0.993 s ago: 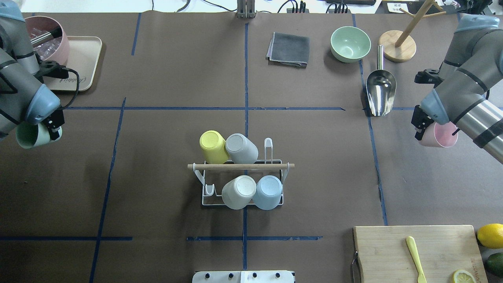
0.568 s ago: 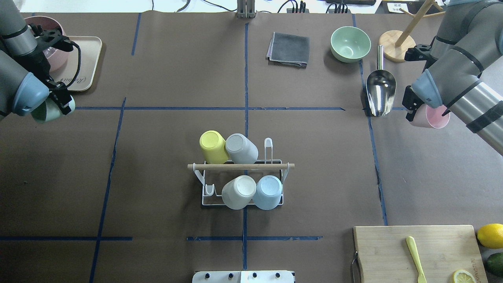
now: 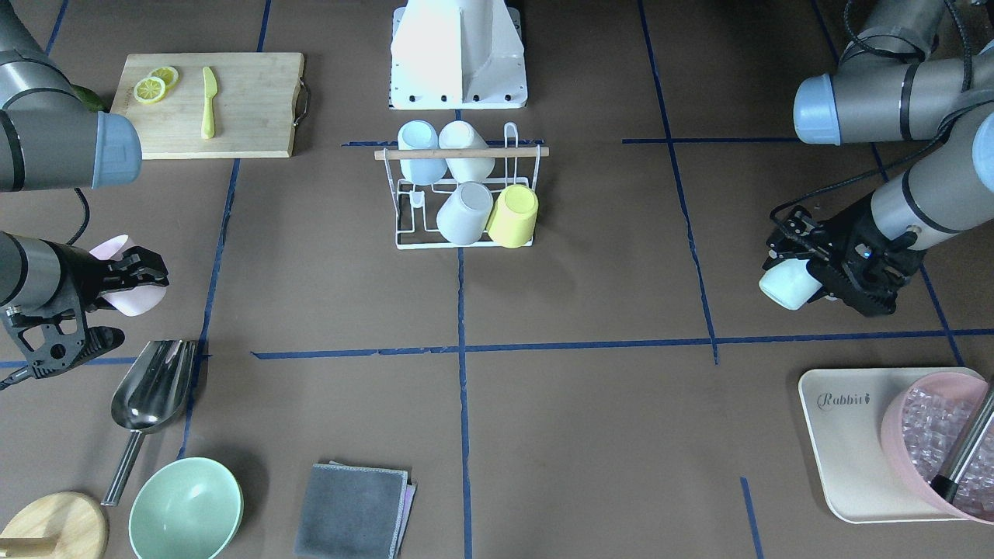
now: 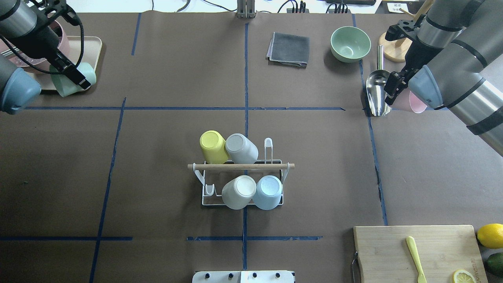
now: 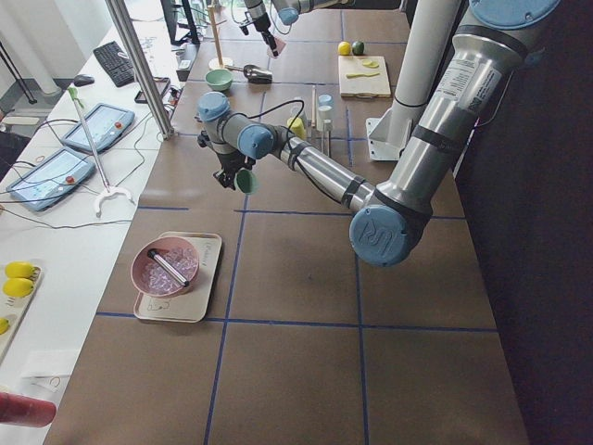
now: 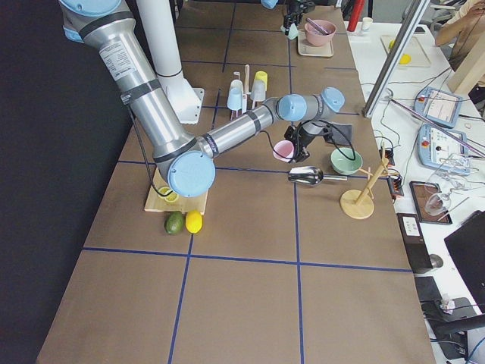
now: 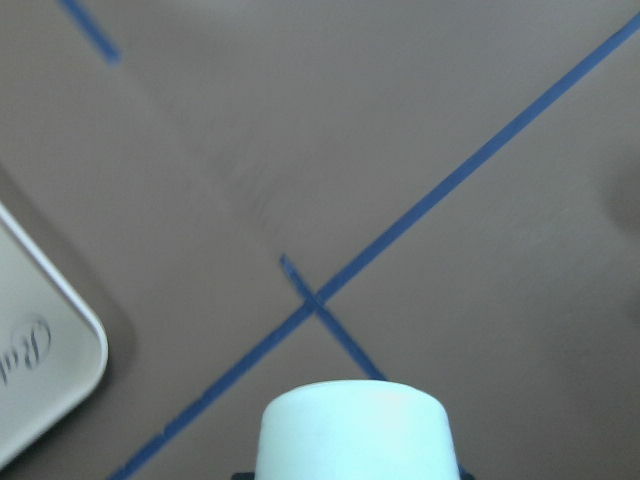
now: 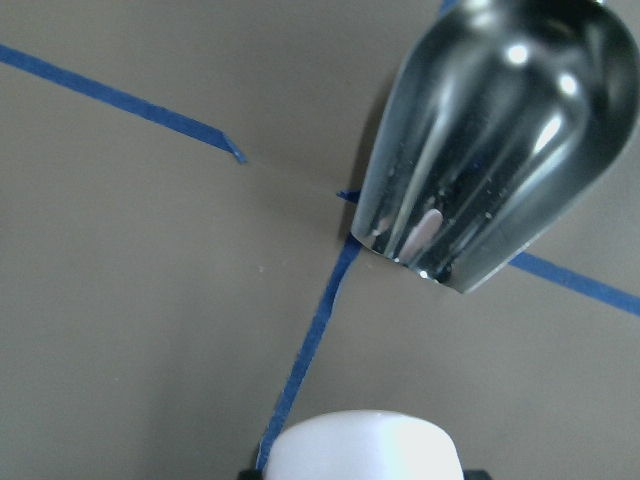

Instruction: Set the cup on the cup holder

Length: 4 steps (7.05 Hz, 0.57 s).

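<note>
Both arms have swung toward twelve o'clock in the overhead view since a second ago, each carrying its cup along. The cup holder has not shifted. It stands just toward six o'clock from the bench's centre, with its wooden rod running nine to three.

Four cups sit mouth-down on the holder. A yellow cup and a grey cup are on the twelve o'clock row. A cream cup and a blue cup are on the six o'clock row. One prong stands bare at the three o'clock end of the far row. Another prong stands bare at the nine o'clock end of the near row.

The left tool pinches the green cup, which lies on its side in the air. It is well out at ten o'clock from the holder, beside the beige tray. A pink bowl of ice sits on that tray.

The right tool pinches the pink cup, also tipped sideways. It is far out at two o'clock from the holder, just beside the mouth of the steel scoop.

Beyond the scoop, toward twelve, are a green bowl, a folded grey cloth and a wooden stand. A cutting board with a yellow knife lies at five o'clock.
</note>
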Motion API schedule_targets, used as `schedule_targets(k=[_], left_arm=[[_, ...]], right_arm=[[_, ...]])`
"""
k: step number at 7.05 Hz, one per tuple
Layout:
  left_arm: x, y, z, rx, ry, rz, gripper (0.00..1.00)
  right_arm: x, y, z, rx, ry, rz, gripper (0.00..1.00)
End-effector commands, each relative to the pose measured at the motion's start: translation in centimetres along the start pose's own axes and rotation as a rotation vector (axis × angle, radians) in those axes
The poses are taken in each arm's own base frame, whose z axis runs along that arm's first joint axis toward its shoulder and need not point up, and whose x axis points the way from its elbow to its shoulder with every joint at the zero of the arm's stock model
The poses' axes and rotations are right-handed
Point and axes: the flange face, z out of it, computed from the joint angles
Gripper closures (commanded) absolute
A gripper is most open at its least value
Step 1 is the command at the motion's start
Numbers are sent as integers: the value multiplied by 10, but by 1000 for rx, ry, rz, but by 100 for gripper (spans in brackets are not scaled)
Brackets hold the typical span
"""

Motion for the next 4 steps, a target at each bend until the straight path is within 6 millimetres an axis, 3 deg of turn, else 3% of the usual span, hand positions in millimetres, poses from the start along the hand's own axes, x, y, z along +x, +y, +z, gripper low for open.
schedule_targets(k=[1, 2, 4], left_arm=[[17, 0, -20, 166, -18, 135, 96], [27, 11, -26, 293, -40, 264, 95], [67, 20, -61, 456, -46, 325, 95]], right_arm=[[-16, -7, 2, 34, 27, -66, 100], [-24, -14, -8, 138, 47, -219, 100], [-24, -19, -30, 263, 61, -323, 100]])
